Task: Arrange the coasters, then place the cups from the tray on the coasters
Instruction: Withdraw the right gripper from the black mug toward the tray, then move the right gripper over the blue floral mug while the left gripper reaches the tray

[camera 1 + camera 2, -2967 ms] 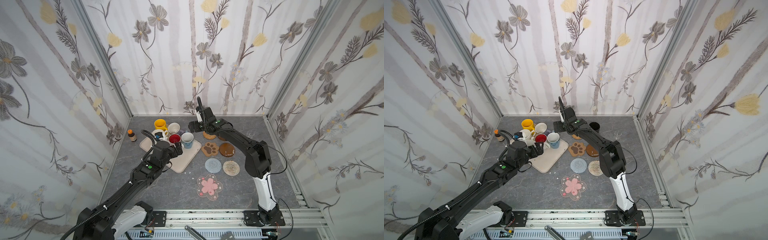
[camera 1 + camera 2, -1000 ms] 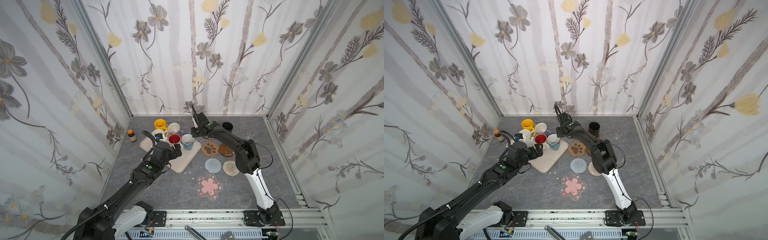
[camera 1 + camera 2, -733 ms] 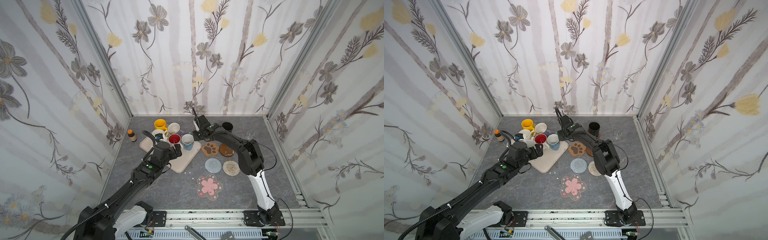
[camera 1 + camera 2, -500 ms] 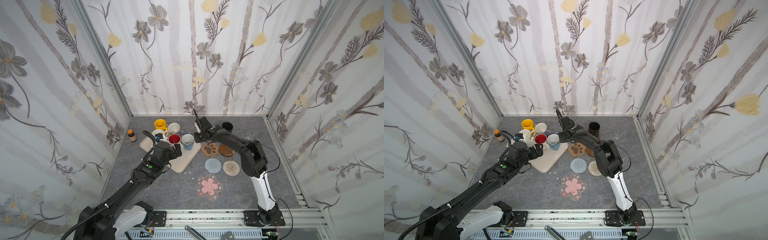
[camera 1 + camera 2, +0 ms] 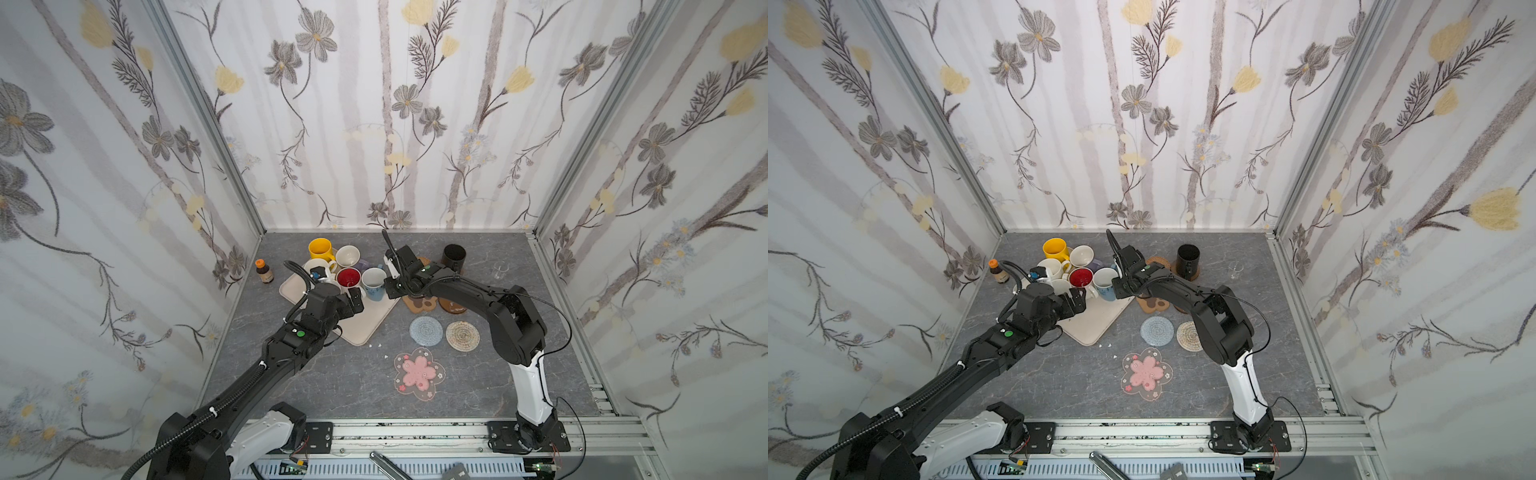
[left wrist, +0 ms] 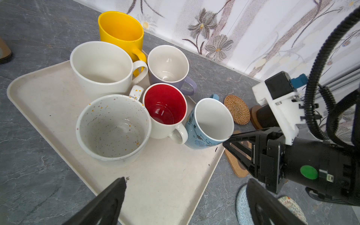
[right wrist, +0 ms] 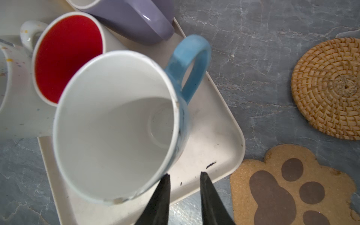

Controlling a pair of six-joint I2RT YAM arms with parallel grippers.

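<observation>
Cups crowd the far end of the tray at mid-frame in both top views. There are six of them, with the blue cup at the tray's right edge. The right gripper sits right against that cup's side, and the left gripper hovers over the tray just lower left of it. The black cup stands apart at upper right, on a brown coaster seen in a top view.

In the left wrist view, the left gripper has its fingers wide apart at the bottom, with nothing between them but bare tray. At right, a tip of the right gripper meets the blue cup's rim.

In the right wrist view, the right gripper's fingers at bottom centre stand a little apart with only tray showing between them. Both seem to be outside the cup wall. Closing here would likely catch nothing. A sideways nudge could tip the blue cup into the red-lined cup at upper left, since the two are packed close, or push it over the tray's low rim. The paw-print coaster at lower right and the woven coaster at right lie bare. Every cup looks empty.
</observation>
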